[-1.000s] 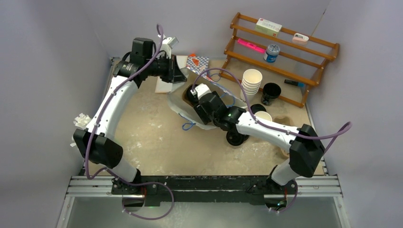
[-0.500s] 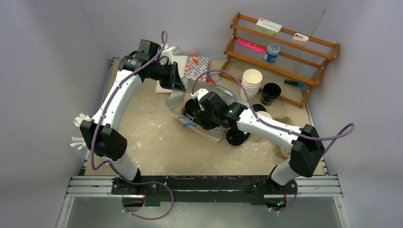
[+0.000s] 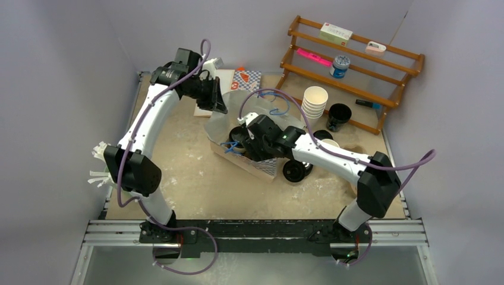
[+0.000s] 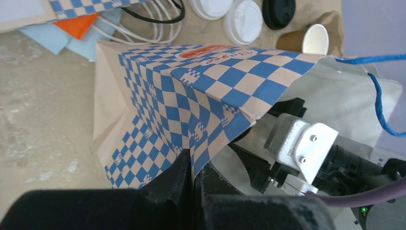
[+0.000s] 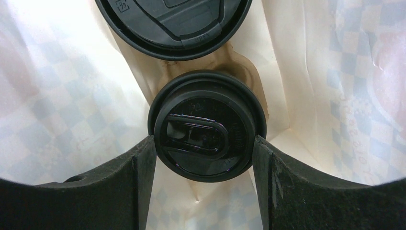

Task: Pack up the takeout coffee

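A takeout coffee cup (image 5: 207,125), seen from above by its black sip lid, sits deep inside the blue-checked paper bag (image 4: 158,96). My right gripper (image 5: 205,146) is shut on it, one pad on each side of the lid. A second black-lidded cup (image 5: 172,21) stands just beyond it in the bag. In the top view my right gripper (image 3: 238,140) reaches into the bag's mouth. My left gripper (image 4: 194,165) is shut on the bag's rim and holds it up, also seen as left gripper (image 3: 220,107). Loose black lids lie on the table right of the bag (image 3: 261,168).
A stack of lidless white cups (image 3: 314,101), a black cup (image 3: 339,116) and a wooden rack (image 3: 350,59) stand at the back right. Loose white lids (image 4: 244,19), a black lid (image 4: 278,12) and an open white cup (image 4: 316,38) lie behind the bag.
My right gripper has moved toward the front and down into the bag with the cup. The left gripper has shifted slightly with the rim, and the bag has swung round and opened.
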